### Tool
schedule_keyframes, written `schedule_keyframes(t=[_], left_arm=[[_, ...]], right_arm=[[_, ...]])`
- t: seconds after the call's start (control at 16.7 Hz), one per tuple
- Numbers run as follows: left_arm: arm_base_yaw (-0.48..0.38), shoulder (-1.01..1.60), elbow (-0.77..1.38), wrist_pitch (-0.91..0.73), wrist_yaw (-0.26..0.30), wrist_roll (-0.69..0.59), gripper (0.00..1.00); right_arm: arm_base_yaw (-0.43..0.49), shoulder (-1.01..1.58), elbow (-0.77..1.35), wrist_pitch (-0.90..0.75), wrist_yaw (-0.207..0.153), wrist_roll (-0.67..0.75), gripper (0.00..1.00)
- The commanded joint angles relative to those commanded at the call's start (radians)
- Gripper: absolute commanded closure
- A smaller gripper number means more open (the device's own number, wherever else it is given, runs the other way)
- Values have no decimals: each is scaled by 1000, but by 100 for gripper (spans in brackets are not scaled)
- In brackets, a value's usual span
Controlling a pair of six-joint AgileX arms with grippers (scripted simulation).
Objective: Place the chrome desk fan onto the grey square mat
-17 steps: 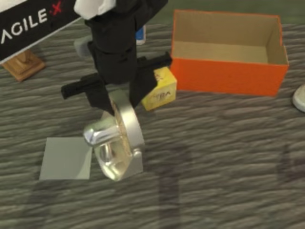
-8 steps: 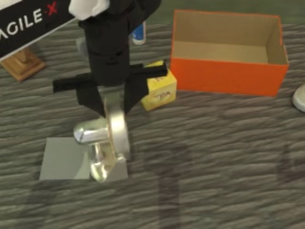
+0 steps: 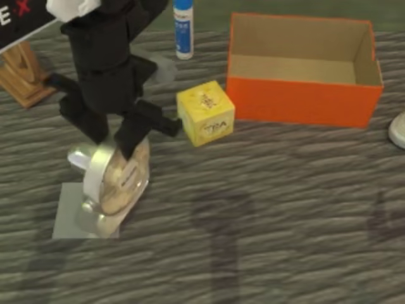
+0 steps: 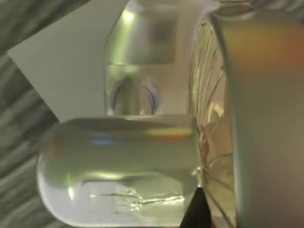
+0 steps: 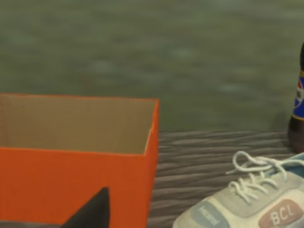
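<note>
Top view, left side of the table. My left gripper [image 3: 109, 133] was closed on the upper rim of the fan [image 3: 117, 177], one black finger on each face of the disc. The fan stood upright over the right part of the mat [image 3: 73, 215], its wedge base at the mat's near right corner; whether the base touched the mat could not be told. The left wrist view showed the fan's hub [image 4: 118, 171] and disc [image 4: 256, 118] close up, with the mat [image 4: 66, 71] pale behind them.

Legible writing: "TEA" on the side of the yellow cube [image 3: 205, 113], just right of my gripper; "BCL" on the heel of the shoe [image 5: 247, 202] in the right wrist view. The glue stick [image 3: 183, 28] carried a blue label too small to read. The arm above bore part of the AgileX lettering.

An orange box [image 3: 304, 66], open and upright, stood at the far right, a wooden stand [image 3: 22, 73] at the far left.

My right gripper was not seen in the top view; its wrist view showed only a dark fingertip [image 5: 90, 211], so I cannot tell its opening.
</note>
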Motion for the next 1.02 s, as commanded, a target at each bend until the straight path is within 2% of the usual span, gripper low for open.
schedule_keyframes(t=[0.36, 0.6, 0.84, 1.02], left_arm=[[91, -91, -104, 14, 2, 681, 100], [143, -155, -167, 32, 5, 1033, 100], [175, -201, -203, 48, 9, 1232, 100], [181, -211, -210, 52, 10, 1268, 100]], right_arm=[[0, 0, 0, 0, 0, 0, 0], [0, 0, 0, 0, 0, 0, 0], [0, 0, 0, 0, 0, 0, 0], [0, 0, 0, 0, 0, 0, 0]])
